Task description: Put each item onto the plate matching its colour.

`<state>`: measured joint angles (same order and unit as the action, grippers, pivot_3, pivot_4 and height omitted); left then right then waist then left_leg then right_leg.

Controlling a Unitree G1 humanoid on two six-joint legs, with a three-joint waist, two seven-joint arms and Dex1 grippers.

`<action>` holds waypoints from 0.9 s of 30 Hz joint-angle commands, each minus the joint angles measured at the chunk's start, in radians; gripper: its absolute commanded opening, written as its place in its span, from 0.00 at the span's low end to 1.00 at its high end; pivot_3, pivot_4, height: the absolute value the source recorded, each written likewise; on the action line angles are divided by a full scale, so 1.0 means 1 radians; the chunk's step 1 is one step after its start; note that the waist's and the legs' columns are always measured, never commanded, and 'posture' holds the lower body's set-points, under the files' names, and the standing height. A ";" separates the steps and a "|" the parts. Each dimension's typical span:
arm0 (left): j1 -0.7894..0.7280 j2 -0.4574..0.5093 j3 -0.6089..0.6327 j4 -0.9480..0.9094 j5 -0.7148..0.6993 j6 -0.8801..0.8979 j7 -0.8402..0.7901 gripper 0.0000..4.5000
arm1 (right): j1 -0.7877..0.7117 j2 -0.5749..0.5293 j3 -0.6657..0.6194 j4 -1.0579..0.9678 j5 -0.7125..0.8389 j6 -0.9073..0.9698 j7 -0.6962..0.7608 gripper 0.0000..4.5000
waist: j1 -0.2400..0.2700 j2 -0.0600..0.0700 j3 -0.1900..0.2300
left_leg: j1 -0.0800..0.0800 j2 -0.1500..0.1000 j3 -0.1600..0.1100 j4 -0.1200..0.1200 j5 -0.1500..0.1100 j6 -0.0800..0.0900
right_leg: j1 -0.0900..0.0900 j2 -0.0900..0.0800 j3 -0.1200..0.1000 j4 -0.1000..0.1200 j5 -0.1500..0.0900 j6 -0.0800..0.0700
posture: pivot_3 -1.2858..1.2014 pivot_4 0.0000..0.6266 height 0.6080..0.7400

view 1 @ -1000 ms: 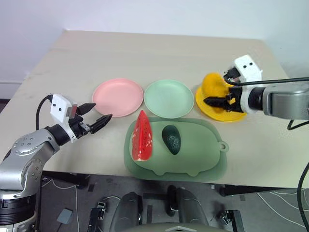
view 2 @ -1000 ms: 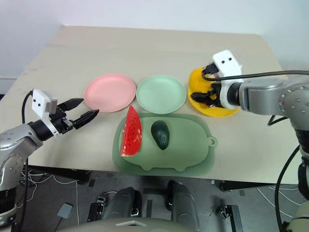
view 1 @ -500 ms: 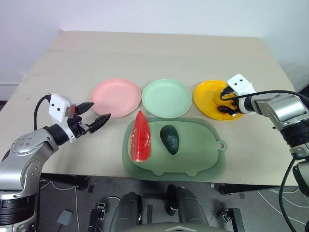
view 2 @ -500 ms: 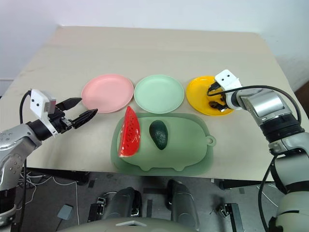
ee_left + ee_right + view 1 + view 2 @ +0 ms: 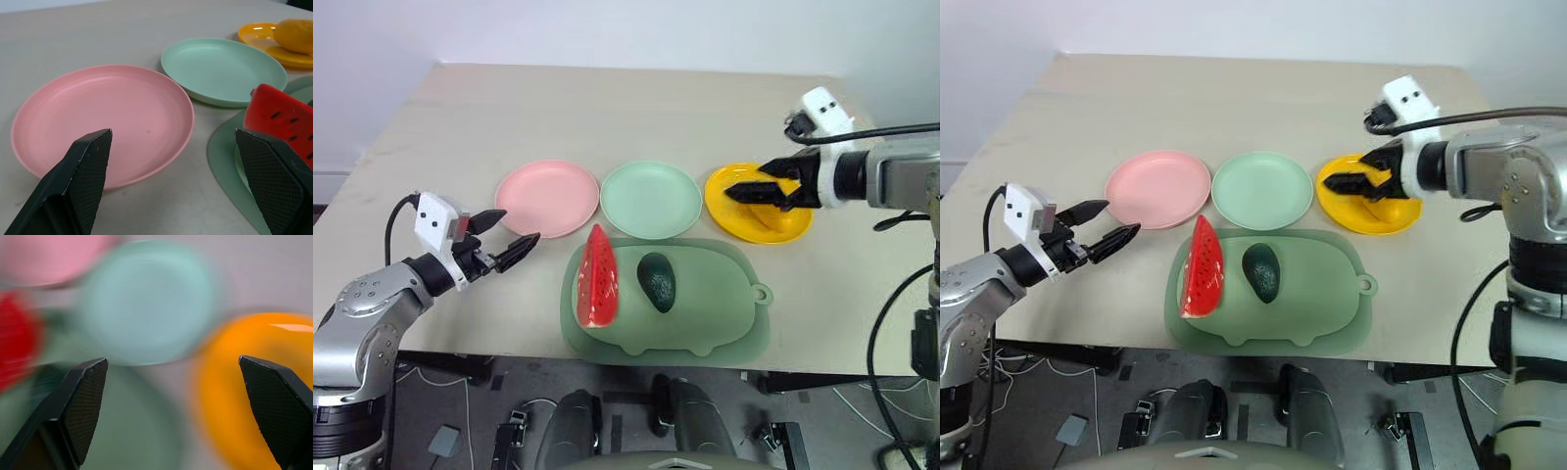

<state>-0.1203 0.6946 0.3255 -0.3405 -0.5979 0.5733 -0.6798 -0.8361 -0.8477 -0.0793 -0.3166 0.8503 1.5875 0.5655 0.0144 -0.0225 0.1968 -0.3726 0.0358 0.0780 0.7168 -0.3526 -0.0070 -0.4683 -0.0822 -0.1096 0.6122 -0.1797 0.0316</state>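
Observation:
The red watermelon wedge (image 5: 599,277) and the dark green avocado (image 5: 657,281) lie side by side on the sage-green tray (image 5: 724,328). The pink plate (image 5: 548,196) and the mint plate (image 5: 652,199) are both bare. In the left wrist view the yellow fruit (image 5: 296,35) rests on the yellow plate (image 5: 744,223). My right gripper (image 5: 744,186) hovers open just above that plate, holding nothing. Left of the tray, my left gripper (image 5: 509,243) stands open and level, pointing toward the pink plate and the watermelon.
The three plates stand in a row behind the tray, mid-table. The tray's small loop handle (image 5: 763,293) points right, and its front edge lies close to the table's front edge (image 5: 460,351). Bare tabletop (image 5: 626,108) stretches behind the plates.
My right gripper went from shut on the yellow fruit to open, then rose off the yellow plate and drew back over it. The left arm has not moved.

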 commanded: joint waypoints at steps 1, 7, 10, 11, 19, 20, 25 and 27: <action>-0.032 0.005 -0.016 0.006 0.009 -0.021 -0.013 0.94 | 0.073 0.063 -0.037 -0.095 0.183 0.027 -0.170 1.00 | -0.001 0.000 0.000 | 0.000 0.000 0.000 0.000 0.000 0.000 | 0.000 -0.001 0.000 0.000 0.000 0.000 | 0.52 0.24 1.00; -0.051 0.010 -0.018 0.016 0.000 -0.015 -0.017 0.94 | 0.125 0.210 -0.067 -0.103 0.458 0.027 -0.510 1.00 | -0.004 0.000 0.000 | 0.000 -0.002 0.001 0.001 0.000 0.000 | 0.000 -0.001 0.001 0.000 0.000 0.000 | 0.52 0.24 1.00; -0.046 0.008 -0.020 0.012 0.002 -0.014 -0.017 0.94 | 0.149 0.252 -0.053 -0.084 0.601 0.023 -0.659 1.00 | -0.004 0.000 0.000 | 0.000 -0.002 0.001 0.000 0.000 0.000 | 0.000 0.000 0.001 0.001 0.000 0.000 | 0.52 0.24 1.00; -0.047 0.006 -0.023 0.011 0.004 -0.014 -0.014 0.94 | 0.159 0.255 -0.032 -0.080 0.639 0.008 -0.707 1.00 | -0.004 0.000 0.000 | 0.000 -0.002 0.001 0.000 0.000 0.000 | 0.000 0.000 0.001 0.001 0.000 0.000 | 0.52 0.24 1.00; -0.031 0.012 0.000 -0.030 -0.052 0.019 -0.033 0.94 | 0.198 0.222 0.116 -0.022 0.771 -0.108 -0.948 1.00 | -0.004 0.000 0.000 | 0.000 -0.002 0.001 0.000 0.000 0.000 | 0.000 -0.001 0.001 0.001 0.000 0.000 | 0.52 0.24 1.00; -0.021 0.018 0.007 -0.043 -0.070 0.029 -0.044 0.94 | 0.200 0.217 0.130 -0.019 0.775 -0.117 -0.961 1.00 | -0.004 0.000 0.000 | 0.000 -0.002 0.001 0.000 0.000 0.000 | 0.000 -0.001 0.001 0.001 0.000 0.000 | 0.52 0.24 1.00; 0.034 0.055 0.040 -0.116 -0.157 0.078 -0.100 0.94 | 0.196 0.198 0.182 -0.011 0.773 -0.146 -0.985 1.00 | -0.005 0.000 0.000 | 0.000 -0.001 0.000 0.000 0.000 0.000 | 0.000 0.000 0.001 0.000 0.000 0.000 | 0.52 0.24 1.00; 0.052 0.067 0.050 -0.133 -0.183 0.093 -0.114 0.94 | 0.192 0.198 0.198 -0.005 0.770 -0.157 -0.989 1.00 | -0.005 0.001 0.000 | 0.000 -0.001 0.000 0.000 0.000 0.000 | 0.000 0.000 0.001 0.000 0.000 0.000 | 0.52 0.24 1.00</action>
<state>-0.0738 0.7474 0.3420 -0.4338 -0.7480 0.6609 -0.7793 -0.6323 -0.6445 0.1151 -0.3151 1.5992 1.4525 -0.4192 0.0097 -0.0218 0.1971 -0.3725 0.0348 0.0782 0.7171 -0.3526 -0.0069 -0.4686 -0.0823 -0.1083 0.6125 -0.1796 0.0319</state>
